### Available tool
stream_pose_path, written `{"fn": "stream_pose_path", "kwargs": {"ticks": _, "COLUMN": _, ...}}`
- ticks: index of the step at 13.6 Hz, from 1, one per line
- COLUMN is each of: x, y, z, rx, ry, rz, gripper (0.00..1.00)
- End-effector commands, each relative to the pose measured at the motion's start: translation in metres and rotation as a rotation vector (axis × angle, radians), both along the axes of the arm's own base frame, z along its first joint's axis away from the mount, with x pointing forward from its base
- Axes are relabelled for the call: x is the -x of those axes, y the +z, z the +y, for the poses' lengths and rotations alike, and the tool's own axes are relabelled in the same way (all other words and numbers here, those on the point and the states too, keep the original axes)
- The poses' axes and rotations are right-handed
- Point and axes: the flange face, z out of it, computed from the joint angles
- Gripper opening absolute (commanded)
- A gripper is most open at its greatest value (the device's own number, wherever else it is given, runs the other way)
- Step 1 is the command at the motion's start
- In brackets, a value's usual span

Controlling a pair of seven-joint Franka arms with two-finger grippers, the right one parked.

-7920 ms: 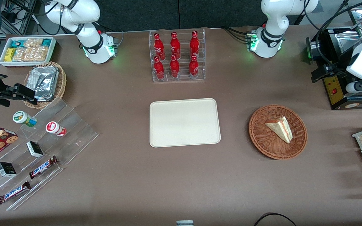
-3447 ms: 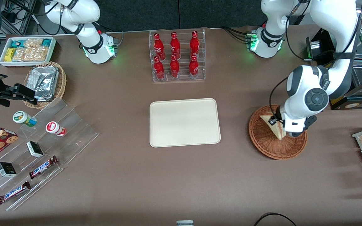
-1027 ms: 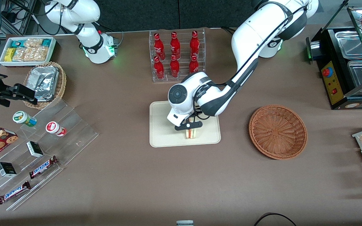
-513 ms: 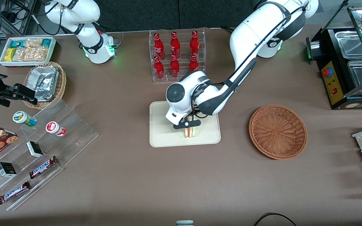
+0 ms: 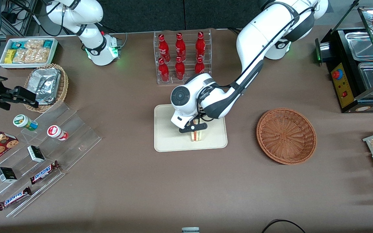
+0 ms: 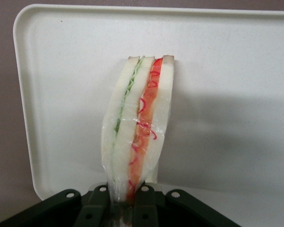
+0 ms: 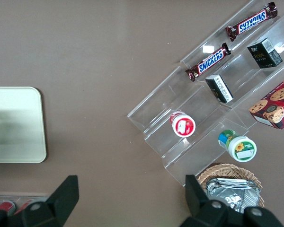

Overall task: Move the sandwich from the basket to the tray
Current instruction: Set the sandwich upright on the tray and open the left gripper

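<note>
Pincer (image 5: 193, 128) pinching sandwich (image 6: 137, 127) on tray (image 5: 167, 136), bottle rack (image 5: 182, 57) near

The gripper (image 5: 193, 128) over the tray (image 5: 167, 139) is largely hidden under the arm's wrist, and its fingers (image 6: 102, 208) are cut off by the wrist picture's edge where they pinch the sandwich (image 6: 137, 127). Whether the sandwich's lower edge touches the tray cannot be told

Gripper (image 5: 193, 128) sits low over tray (image 5: 167, 139), fingers (image 6: 102, 201) clamped on sandwich (image 5: 196, 136). Bare surface (image 5: 241, 129) btwn tray & basket (image 5: 286, 136); bottle rack (image 5: 182, 58) stands farther from cam.
</note>
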Motion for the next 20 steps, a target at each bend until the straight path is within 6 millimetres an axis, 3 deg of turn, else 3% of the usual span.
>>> {"fn": "stream_pose_path", "kwargs": {"ticks": 1, "x": 0.001, "y": 0.000, "z": -0.005, "rx": -0.017, "ry": 0.013, "rz": -0.010, "gripper": 0.00}}
{"fn": "stream_pose_path", "kwargs": {"ticks": 2, "x": 0.002, "y": -0.001, "z": -0.006, "rx": -0.016, "ry": 0.012, "rz": -0.010, "gripper": 0.24}}
{"fn": "stream_pose_path", "kwargs": {"ticks": 3, "x": 0.002, "y": -0.004, "z": -0.006, "rx": -0.018, "ry": 0.012, "rz": -0.006, "gripper": 0.58}}
{"fn": "stream_pose_path", "kwargs": {"ticks": 5, "x": 0.002, "y": -0.004, "z": -0.006, "rx": -0.017, "ry": 0.009, "rz": -0.006, "gripper": 1.00}}
{"fn": "stream_pose_path", "kwargs": {"ticks": 10, "x": 0.001, "y": -0.001, "z": -0.006, "rx": -0.014, "ry": 0.001, "rz": -0.012, "gripper": 1.00}}
{"fn": "stream_pose_path", "kwargs": {"ticks": 13, "x": -0.003, "y": 0.012, "z": -0.005, "rx": -0.015, "ry": 0.008, "rz": -0.031, "gripper": 1.00}}
{"fn": "stream_pose_path", "kwargs": {"ticks": 17, "x": -0.016, "y": 0.071, "z": 0.013, "rx": -0.012, "ry": 0.053, "rz": -0.057, "gripper": 1.00}}
{"fn": "stream_pose_path", "kwargs": {"ticks": 18, "x": -0.025, "y": 0.085, "z": 0.023, "rx": 0.008, "ry": 0.088, "rz": -0.049, "gripper": 1.00}}
{"fn": "stream_pose_path", "kwargs": {"ticks": 20, "x": -0.056, "y": 0.107, "z": 0.064, "rx": 0.027, "ry": 0.160, "rz": -0.051, "gripper": 1.00}}
